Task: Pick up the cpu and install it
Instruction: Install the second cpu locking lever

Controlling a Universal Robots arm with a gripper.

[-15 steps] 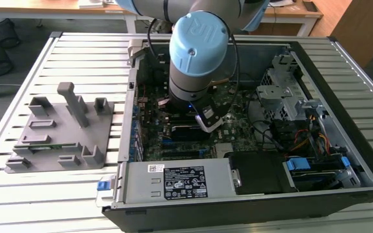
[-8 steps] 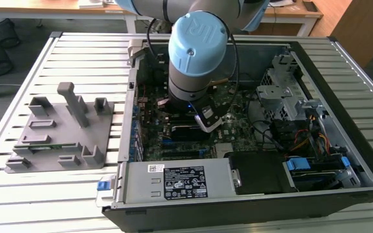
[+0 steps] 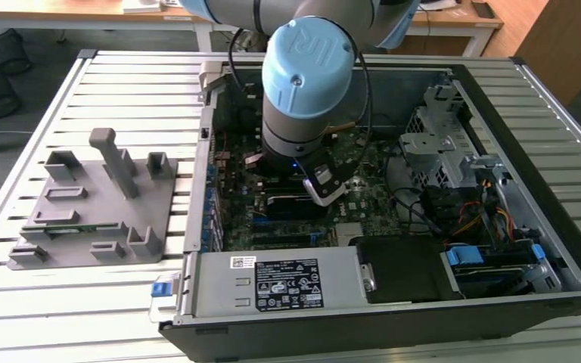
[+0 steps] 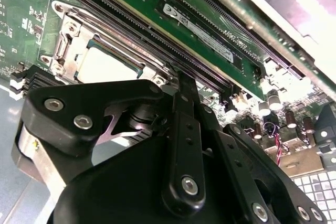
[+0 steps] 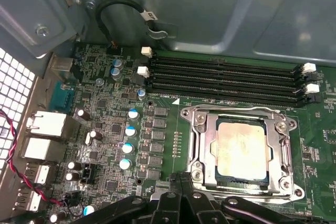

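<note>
Already the cpu (image 5: 241, 149) sits in its socket frame (image 5: 194, 145) on the motherboard (image 5: 105, 129); my claw (image 5: 181, 203) hovers beside it, holding nothing.

The cpu (image 5: 240, 149), a flat square chip with a pale metal top, is seen lying level, seated inside the socket frame (image 5: 195, 145) on the motherboard (image 5: 110, 129).

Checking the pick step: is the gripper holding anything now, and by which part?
Nothing is held. The square silver-grey metal-topped cpu lies in the socket frame, apart from the black gripper, whose fingers meet beside the frame.
</note>
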